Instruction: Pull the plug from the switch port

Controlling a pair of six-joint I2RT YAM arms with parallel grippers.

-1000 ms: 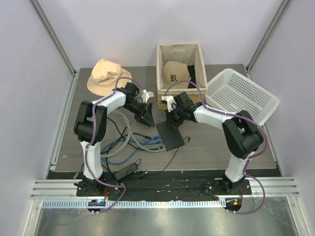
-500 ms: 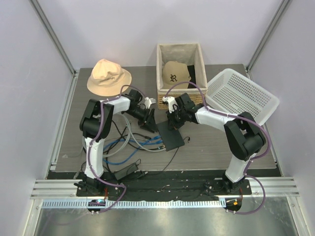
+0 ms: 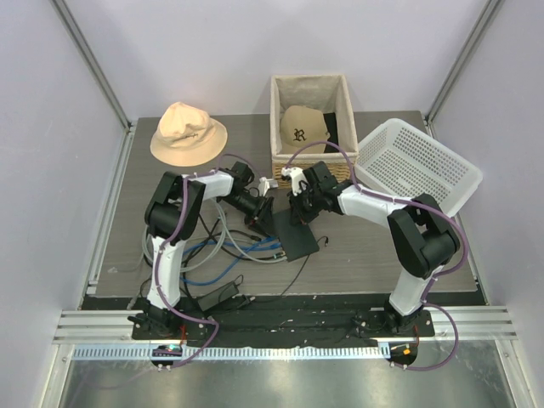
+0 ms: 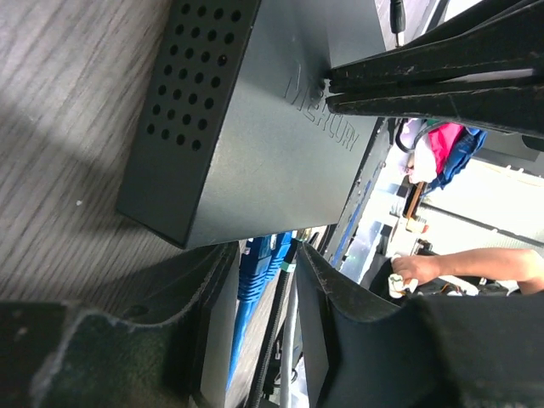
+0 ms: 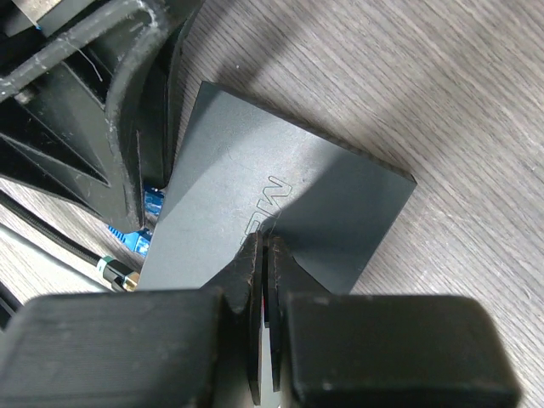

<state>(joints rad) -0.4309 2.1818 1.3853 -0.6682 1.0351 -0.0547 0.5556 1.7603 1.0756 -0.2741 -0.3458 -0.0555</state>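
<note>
Two claws meet over one switch (image 5: 280,187), a flat, matte dark-grey box with an embossed logo and a grid of round vent holes (image 4: 183,76) on one side. The right claw (image 5: 265,246) is closed, its tips pressed on the switch's top. The left claw (image 4: 265,255) stands parted around at least two blue plugs (image 4: 255,272) at the switch edge facing it; I cannot tell whether it touches them. Bare wood-grain surface (image 5: 425,76) lies beyond the right claw. Behind both claws are a lined wicker basket (image 3: 277,119), a white perforated basket (image 3: 425,170), a bucket hat (image 3: 187,132) and a cap (image 3: 302,127).
</note>
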